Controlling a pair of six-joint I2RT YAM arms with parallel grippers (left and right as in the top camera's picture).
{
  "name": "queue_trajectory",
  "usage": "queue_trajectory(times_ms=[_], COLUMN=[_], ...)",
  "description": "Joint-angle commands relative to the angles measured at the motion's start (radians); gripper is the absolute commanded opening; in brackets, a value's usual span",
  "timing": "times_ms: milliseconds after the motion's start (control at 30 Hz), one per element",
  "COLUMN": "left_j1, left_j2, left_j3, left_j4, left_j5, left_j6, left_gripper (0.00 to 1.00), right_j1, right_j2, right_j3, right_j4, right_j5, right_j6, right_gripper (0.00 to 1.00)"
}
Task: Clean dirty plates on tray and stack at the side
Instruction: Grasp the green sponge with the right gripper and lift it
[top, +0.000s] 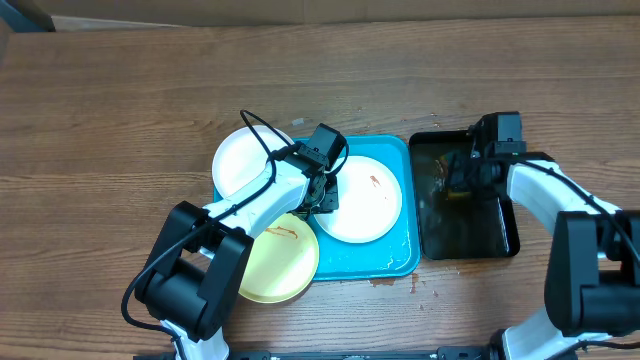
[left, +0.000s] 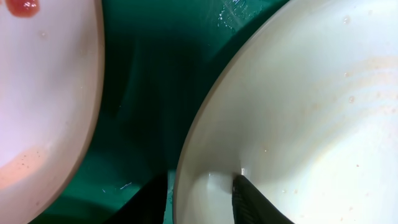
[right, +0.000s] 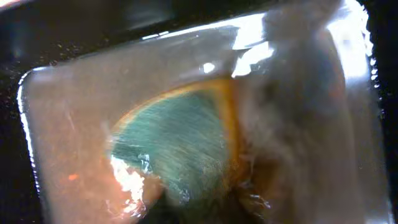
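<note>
The turquoise tray (top: 395, 255) holds a white plate (top: 360, 205) with a reddish smear. A second white plate (top: 243, 160) lies at the tray's upper left, and a pale yellow-green plate (top: 280, 260) with a brown smear overlaps its lower left. My left gripper (top: 325, 195) is at the middle white plate's left rim. In the left wrist view its fingers (left: 202, 186) stand open astride that plate's rim (left: 298, 112), one inside and one outside. Another smeared plate (left: 43, 93) lies beside it. My right gripper (top: 462, 180) is down in the black tray, shut on a green-and-yellow sponge (right: 180, 143).
The narrow black tray (top: 480, 235) stands right of the turquoise tray and holds murky water (right: 74, 124). Small brown spills (top: 385, 282) mark the wooden table (top: 120, 120) at the turquoise tray's front edge.
</note>
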Motion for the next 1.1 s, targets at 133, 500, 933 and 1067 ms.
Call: queue_trajectory(times_ms=[133, 500, 933, 1067], left_j1=[0.002, 0.002, 0.002, 0.002], left_j2=[0.026, 0.026, 0.026, 0.027], left_j3=[0.008, 0.008, 0.008, 0.008], left_j4=[0.003, 0.003, 0.008, 0.022], left_j5=[0.011, 0.029, 0.029, 0.029], left_j6=[0.012, 0.012, 0.012, 0.011], left_gripper=[0.38, 0.4, 0.55, 0.5], right_j1=[-0.002, -0.002, -0.002, -0.002], right_j2=[0.018, 0.021, -0.021, -0.019], right_j3=[0.061, 0.018, 0.074, 0.064], right_j4=[0.024, 0.114, 0.004, -0.064], right_j5=[0.016, 0.016, 0.005, 0.005], right_j6=[-0.019, -0.027, -0.027, -0.027], right_gripper=[0.56, 0.48, 0.56, 0.34])
